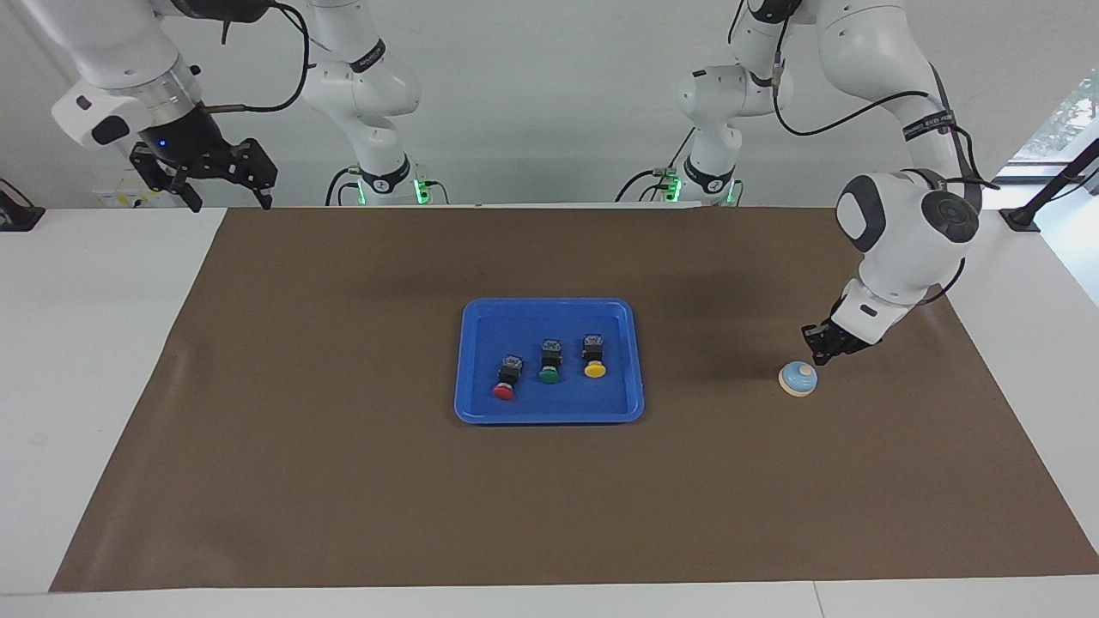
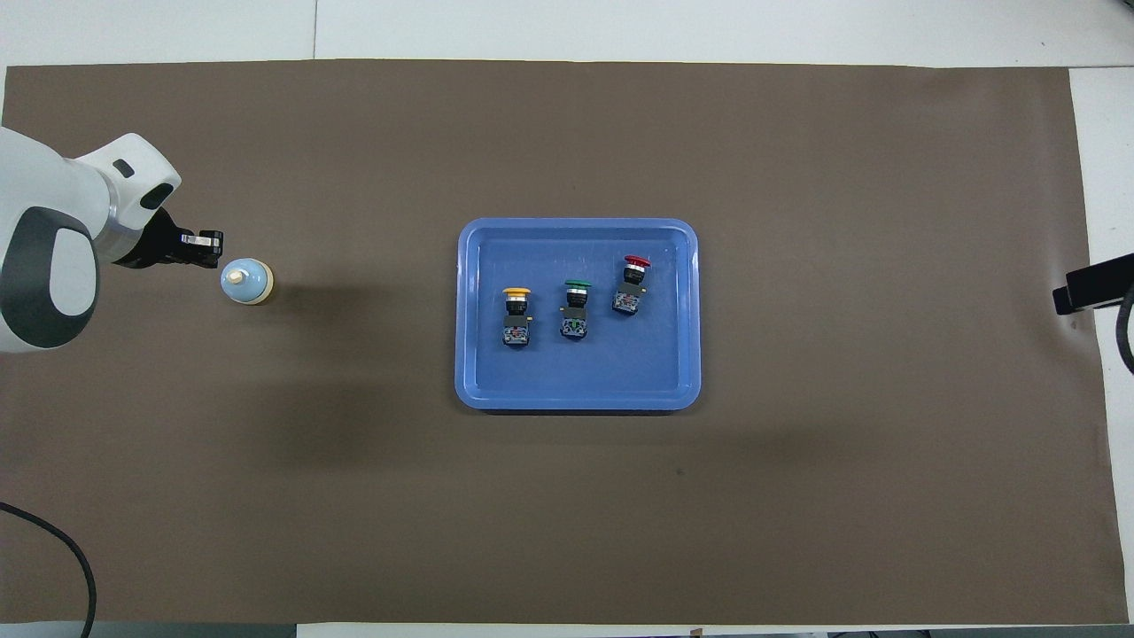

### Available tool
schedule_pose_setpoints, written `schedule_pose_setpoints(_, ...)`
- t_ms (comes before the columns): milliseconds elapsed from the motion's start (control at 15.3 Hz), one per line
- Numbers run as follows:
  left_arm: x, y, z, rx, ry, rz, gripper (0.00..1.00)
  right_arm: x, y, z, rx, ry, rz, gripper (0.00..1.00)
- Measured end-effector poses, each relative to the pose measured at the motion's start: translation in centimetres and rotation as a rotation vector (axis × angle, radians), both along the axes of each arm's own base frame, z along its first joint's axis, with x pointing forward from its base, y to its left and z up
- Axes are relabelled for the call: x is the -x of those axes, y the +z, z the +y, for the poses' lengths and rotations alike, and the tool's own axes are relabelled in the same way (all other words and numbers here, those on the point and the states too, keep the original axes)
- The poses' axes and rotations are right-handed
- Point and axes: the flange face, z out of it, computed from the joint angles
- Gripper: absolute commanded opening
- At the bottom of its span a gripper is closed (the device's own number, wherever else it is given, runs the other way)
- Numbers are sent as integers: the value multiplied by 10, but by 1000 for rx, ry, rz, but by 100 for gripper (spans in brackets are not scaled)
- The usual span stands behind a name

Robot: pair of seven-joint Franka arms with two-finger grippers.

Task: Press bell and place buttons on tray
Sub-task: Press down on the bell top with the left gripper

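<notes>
A white worktop carried a large brown mat that covered nearly all of it.

At the middle of the mat lay the tray, bright blue, shallow and rectangular, with rounded corners and a raised rim. Three buttons lay inside it in a loose row, each on its side with a blocky black-and-grey body and a round cap; in the overhead view every cap pointed away from the robots. The yellow button lay toward the left arm's end of the tray, the green button in the middle, and the red button toward the right arm's end, set a little farther from the robots than the other two. None touched another.

The bell stood on the mat well apart from the tray, toward the left arm's end of the worktop: a small light blue dome on a cream base rim, with a cream knob on top.

The left pincer was closed, its tip angled down, just above the bell on the side toward the left arm's end; whether it touched the dome could not be told. The right pincer waited with its fingers spread wide and holding nothing, raised near the middle of the mat's edge at the right arm's end.
</notes>
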Motion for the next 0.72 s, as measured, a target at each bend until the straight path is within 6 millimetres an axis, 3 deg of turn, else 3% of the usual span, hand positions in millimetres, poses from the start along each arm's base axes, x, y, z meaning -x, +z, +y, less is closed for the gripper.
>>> schedule_pose_setpoints(196, 7, -16, 0, 0, 13, 5, 0, 0, 0, 0, 0, 0, 0, 100)
schedule_pose_setpoints(719, 10, -26, 0, -1, 18, -17, 0, 0, 0, 0, 0, 0, 0, 100)
